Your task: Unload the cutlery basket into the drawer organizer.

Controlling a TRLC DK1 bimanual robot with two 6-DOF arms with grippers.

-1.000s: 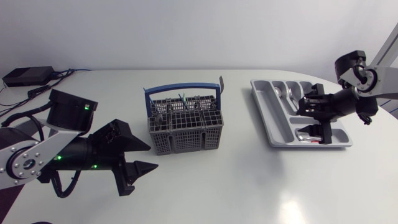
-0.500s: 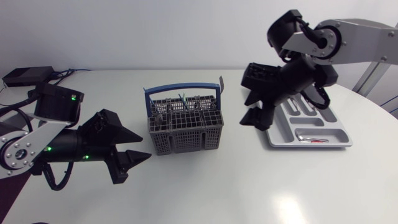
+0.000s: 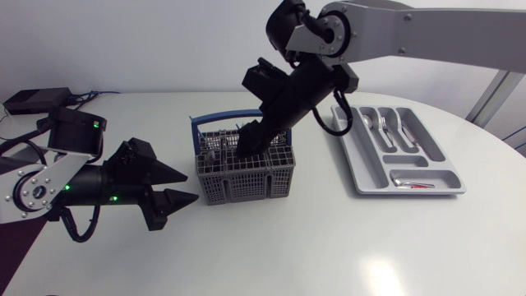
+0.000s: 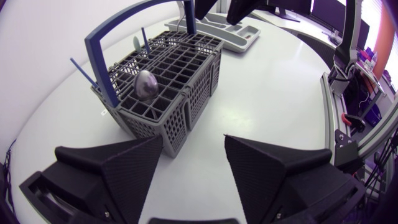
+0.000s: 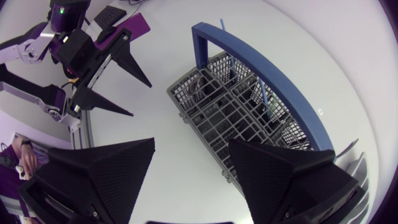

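The grey cutlery basket (image 3: 245, 170) with a blue handle (image 3: 197, 131) stands mid-table. It holds a spoon (image 4: 146, 84) and a few thin blue and green pieces. My right gripper (image 3: 246, 141) hangs open over the basket's back half and holds nothing. From its wrist view, the right gripper (image 5: 189, 162) looks down on the basket (image 5: 242, 109). My left gripper (image 3: 193, 187) lies low just left of the basket, open and empty. In its own view the left gripper (image 4: 193, 149) points at the basket (image 4: 168, 81). The grey drawer organizer (image 3: 352, 168) lies to the right with cutlery in it.
Several spoons and forks (image 3: 385, 125) lie in the organizer's far compartments and a red-marked piece (image 3: 413, 186) in its near one. The right arm's link (image 3: 411, 20) spans above the table's back. A black box and cables (image 3: 33, 100) sit at the far left.
My right arm has swung from over the organizer leftward to above the basket, its gripper empty. The left gripper has edged slightly away from the basket.
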